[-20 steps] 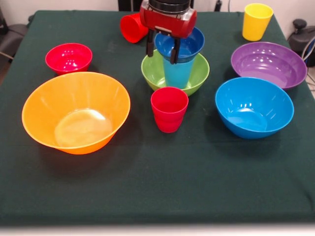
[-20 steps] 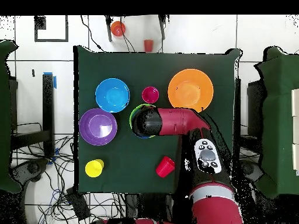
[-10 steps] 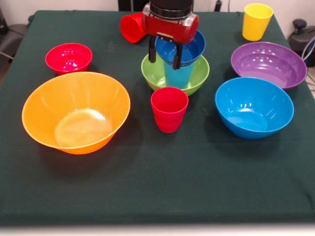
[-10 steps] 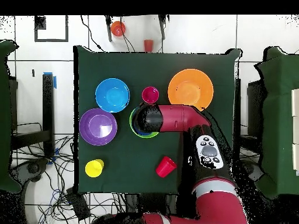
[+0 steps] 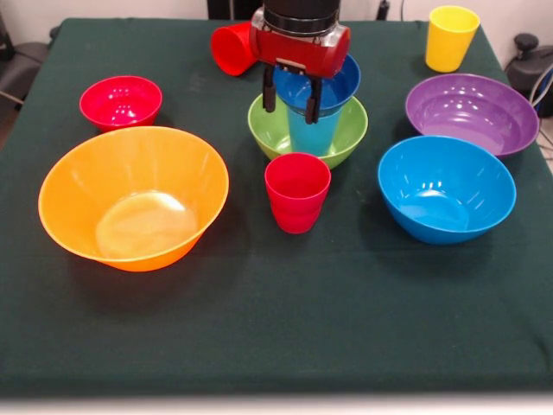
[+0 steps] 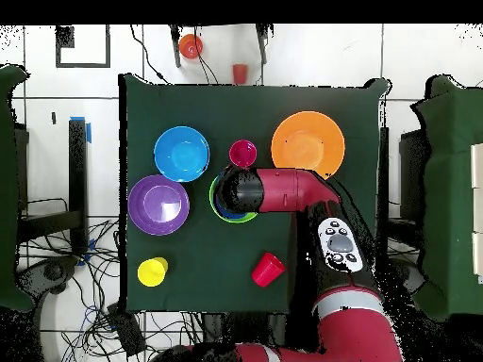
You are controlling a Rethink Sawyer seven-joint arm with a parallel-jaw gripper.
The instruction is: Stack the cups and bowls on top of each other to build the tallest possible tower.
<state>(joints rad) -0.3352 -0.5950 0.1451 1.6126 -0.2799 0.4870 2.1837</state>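
Note:
My gripper (image 5: 289, 99) hangs over the green bowl (image 5: 346, 138), its fingers open just in front of the small dark blue bowl (image 5: 333, 86). That bowl rests on the light blue cup (image 5: 313, 130), which stands in the green bowl: a three-piece tower. One red cup (image 5: 297, 192) stands upright just in front of it. The other red cup (image 5: 233, 47) lies on its side behind. The yellow cup (image 5: 451, 37) stands at the far right. In the overhead view the arm's head (image 6: 236, 191) hides most of the tower; only the green bowl's rim (image 6: 219, 212) and a sliver of the dark blue bowl show.
The huge orange bowl (image 5: 134, 199) sits front left and the small red bowl (image 5: 121, 99) behind it. The medium blue bowl (image 5: 445, 186) and the purple bowl (image 5: 471, 112) sit on the right. All stand on a dark green tablecloth (image 5: 276, 328).
The gripper has shifted slightly right and a little lower in front of the dark blue bowl. The arm's elbow has swung in the overhead view. The bowls and cups have stayed put.

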